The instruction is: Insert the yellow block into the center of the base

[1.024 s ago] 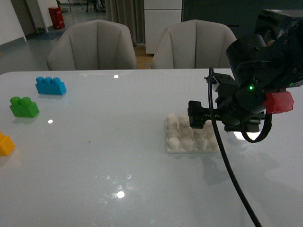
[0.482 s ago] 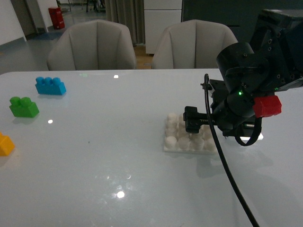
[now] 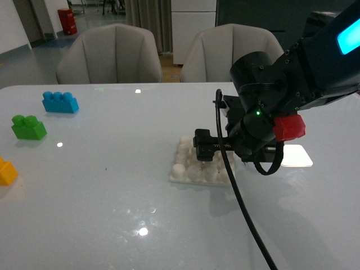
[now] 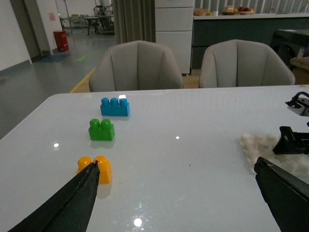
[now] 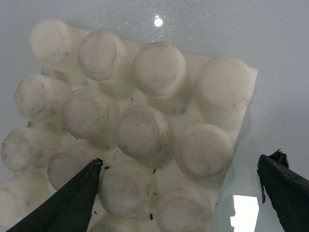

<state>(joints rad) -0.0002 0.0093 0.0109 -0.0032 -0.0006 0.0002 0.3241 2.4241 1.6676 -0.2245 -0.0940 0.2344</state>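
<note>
The yellow block [image 3: 7, 171] lies at the table's left edge; in the left wrist view [image 4: 99, 166] it sits just beyond one finger of my open, empty left gripper [image 4: 178, 193]. The white studded base [image 3: 188, 163] lies right of the table's middle, partly under my right arm. It also shows in the left wrist view [image 4: 260, 147]. My right gripper [image 5: 178, 193] is open, low over the base [image 5: 145, 130], with its fingers [image 5: 72, 203] straddling the studs. The left gripper does not show in the front view.
A green two-stud brick [image 3: 28, 127] and a blue three-stud brick [image 3: 59, 102] stand at the far left, behind the yellow block. A smooth white patch [image 3: 295, 156] lies right of the base. Two chairs stand behind the table.
My right arm has moved left, and the base has slid left with it across the table, away from the white patch. The bricks have not moved.
</note>
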